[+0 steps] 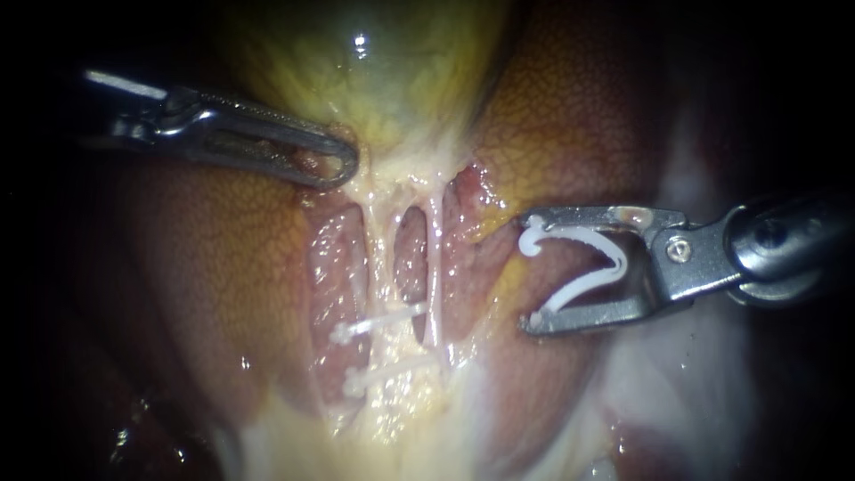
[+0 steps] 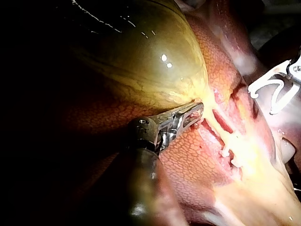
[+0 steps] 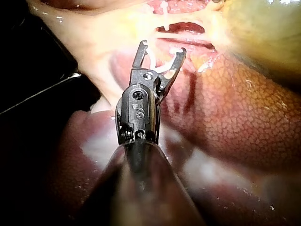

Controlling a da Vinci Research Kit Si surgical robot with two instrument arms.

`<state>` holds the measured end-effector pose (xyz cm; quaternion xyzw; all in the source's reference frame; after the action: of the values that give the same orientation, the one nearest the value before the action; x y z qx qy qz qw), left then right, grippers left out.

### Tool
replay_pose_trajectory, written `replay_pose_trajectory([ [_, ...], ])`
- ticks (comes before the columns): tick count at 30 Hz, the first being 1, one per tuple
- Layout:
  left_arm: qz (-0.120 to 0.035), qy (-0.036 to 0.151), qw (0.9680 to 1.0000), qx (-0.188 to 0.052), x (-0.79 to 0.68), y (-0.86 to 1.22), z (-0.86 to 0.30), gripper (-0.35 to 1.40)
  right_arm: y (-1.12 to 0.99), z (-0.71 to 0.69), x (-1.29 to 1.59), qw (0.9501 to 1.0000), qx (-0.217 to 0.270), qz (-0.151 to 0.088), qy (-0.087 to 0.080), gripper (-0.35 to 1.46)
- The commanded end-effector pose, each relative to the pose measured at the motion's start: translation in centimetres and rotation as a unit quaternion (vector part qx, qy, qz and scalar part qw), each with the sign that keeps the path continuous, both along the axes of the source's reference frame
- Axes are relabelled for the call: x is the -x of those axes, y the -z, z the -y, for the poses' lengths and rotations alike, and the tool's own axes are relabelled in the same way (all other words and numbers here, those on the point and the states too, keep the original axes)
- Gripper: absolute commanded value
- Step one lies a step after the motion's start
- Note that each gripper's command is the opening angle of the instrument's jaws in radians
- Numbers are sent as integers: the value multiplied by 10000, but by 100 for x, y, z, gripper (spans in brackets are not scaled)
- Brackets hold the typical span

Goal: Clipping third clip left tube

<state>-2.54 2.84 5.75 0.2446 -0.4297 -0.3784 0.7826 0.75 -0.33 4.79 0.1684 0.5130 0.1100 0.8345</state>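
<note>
Two pale tubes run down from the yellow-green gallbladder [image 1: 374, 80]: the left tube [image 1: 372, 258] and the right tube [image 1: 435, 267]. Two white clips, an upper clip [image 1: 378, 321] and a lower clip [image 1: 387, 372], lie across the left tube low down. My left instrument [image 1: 343, 165] comes from the upper left, its jaws shut on tissue at the gallbladder's neck; the left wrist view shows the left instrument [image 2: 195, 112] there too. My right instrument [image 1: 532, 272] stands to the right of both tubes, apart from them. Its jaws stand wide, holding an open white clip [image 1: 588, 267] between them, which also shows as the open clip [image 3: 162, 66].
Mottled red-brown liver [image 1: 223, 267] lies on both sides of the tubes. Pale fatty tissue [image 1: 401, 419] spreads below the clips. Whitish tissue [image 1: 677, 356] sits under my right instrument's shaft.
</note>
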Motion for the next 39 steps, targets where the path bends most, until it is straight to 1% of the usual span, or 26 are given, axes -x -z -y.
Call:
replay_pose_trajectory([
  [1,1,-2,10000,0,0,0,0,-35,0,0,0,10000,1,0,0,50],
  [6,4,-4,10000,-6,-1,3,0,-35,0,0,0,10000,1,0,0,50],
  [10,24,-23,10000,-49,-8,16,-7,-35,0,0,0,10000,1,0,0,50],
  [12,-3,13,10000,-53,-13,27,-13,-35,0,0,0,10000,1,0,1,50],
  [17,7,118,9999,-40,-27,45,-23,-35,0,0,0,10000,1,0,1,50],
  [23,-7,203,9998,-29,-42,60,-29,-35,0,0,0,10000,1,0,0,50],
  [26,-6,225,9997,-25,-43,63,-29,-35,0,0,0,10000,-26,4,-13,50],
  [32,-11,232,9997,-18,-43,63,-27,-35,0,0,-2,10000,-53,9,-29,50],
  [39,-21,244,9997,-5,-41,60,-23,-35,-1,-1,-7,9995,-308,-20,-64,50],
])
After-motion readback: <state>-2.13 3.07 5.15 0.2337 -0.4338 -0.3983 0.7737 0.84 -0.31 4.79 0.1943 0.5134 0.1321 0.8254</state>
